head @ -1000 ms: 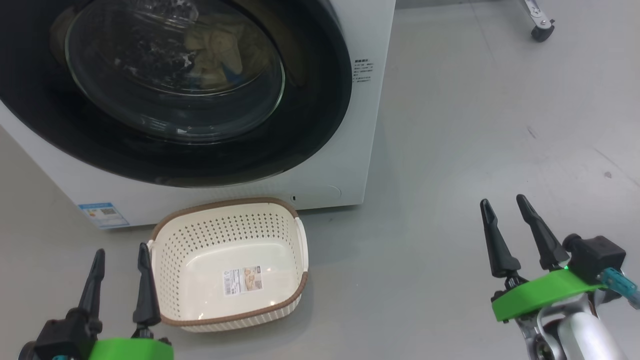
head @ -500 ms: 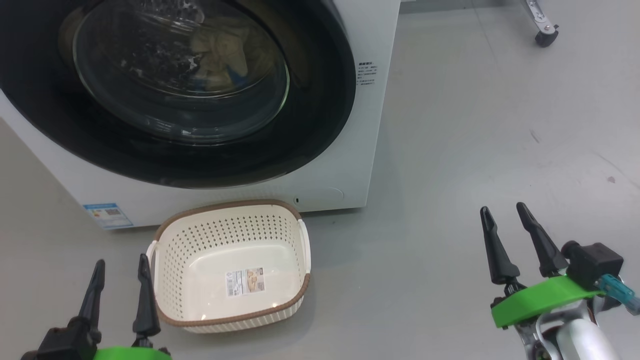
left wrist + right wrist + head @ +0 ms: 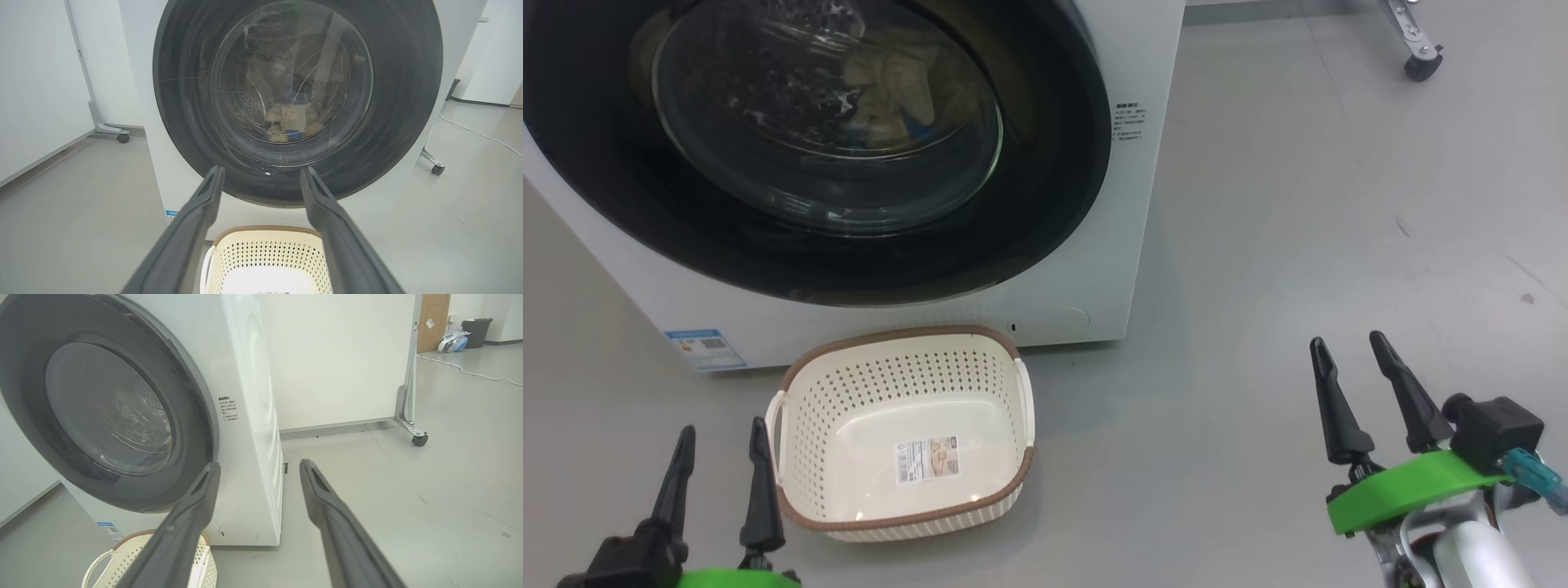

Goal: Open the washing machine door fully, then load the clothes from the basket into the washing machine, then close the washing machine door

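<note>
Test lab: wheeled white partition panels (image 3: 339, 355), bare grey floor (image 3: 449, 482), freestanding washing machine (image 3: 253, 375).

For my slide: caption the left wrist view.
Clothes behind the closed washing machine door; basket below, empty.

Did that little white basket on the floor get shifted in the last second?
No. The basket sits just as close to the washing machine and its blue sticker; the whole head view slid, so the camera moved.
</note>
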Available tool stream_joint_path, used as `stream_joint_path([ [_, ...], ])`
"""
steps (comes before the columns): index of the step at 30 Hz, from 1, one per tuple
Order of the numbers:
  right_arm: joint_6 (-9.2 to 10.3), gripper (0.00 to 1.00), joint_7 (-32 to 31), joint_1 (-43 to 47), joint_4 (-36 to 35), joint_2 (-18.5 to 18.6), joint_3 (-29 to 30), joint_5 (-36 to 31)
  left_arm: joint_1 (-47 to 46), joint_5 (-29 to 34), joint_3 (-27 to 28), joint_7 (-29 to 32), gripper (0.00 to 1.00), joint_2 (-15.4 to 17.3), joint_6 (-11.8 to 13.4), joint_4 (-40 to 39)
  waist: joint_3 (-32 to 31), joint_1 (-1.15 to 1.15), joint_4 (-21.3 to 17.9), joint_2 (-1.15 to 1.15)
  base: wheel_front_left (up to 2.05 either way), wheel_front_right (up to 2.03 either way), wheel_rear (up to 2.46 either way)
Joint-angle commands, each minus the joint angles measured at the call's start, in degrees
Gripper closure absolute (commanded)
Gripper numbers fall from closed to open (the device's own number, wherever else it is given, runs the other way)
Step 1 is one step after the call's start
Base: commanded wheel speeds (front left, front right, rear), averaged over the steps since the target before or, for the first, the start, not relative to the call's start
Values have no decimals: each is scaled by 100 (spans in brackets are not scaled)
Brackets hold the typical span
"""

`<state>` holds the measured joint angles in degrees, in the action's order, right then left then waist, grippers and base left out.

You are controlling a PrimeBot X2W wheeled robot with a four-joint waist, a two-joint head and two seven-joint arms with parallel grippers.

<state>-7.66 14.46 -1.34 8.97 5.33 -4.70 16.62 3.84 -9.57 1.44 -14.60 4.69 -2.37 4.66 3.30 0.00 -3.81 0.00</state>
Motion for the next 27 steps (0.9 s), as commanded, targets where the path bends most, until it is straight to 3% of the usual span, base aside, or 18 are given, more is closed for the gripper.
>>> stream_joint_path([
  [1, 17, 0, 53, -88, -184, 37, -71, -11, -121, 10, 165, 0, 0, 101, 32, -211, 14, 0, 3, 0, 0, 0, 0],
  [2, -1, 100, 0, 0, -1, 0, 16, 0, 0, -1, -5, 18, 100, 1, 24, -13, 14, 0, 5, 0, 0, 0, 0],
  [6, -1, 100, -18, 62, 255, -35, -29, 48, 15, -49, -7, 72, 100, -69, 35, 299, 16, 0, 10, 0, 0, 0, 0],
  [27, 2, 100, -289, -25, 295, -7, 77, 1331, -145, -1373, 74, 400, 100, -87, -53, 400, -37, 0, 70, 0, 0, 0, 0],
])
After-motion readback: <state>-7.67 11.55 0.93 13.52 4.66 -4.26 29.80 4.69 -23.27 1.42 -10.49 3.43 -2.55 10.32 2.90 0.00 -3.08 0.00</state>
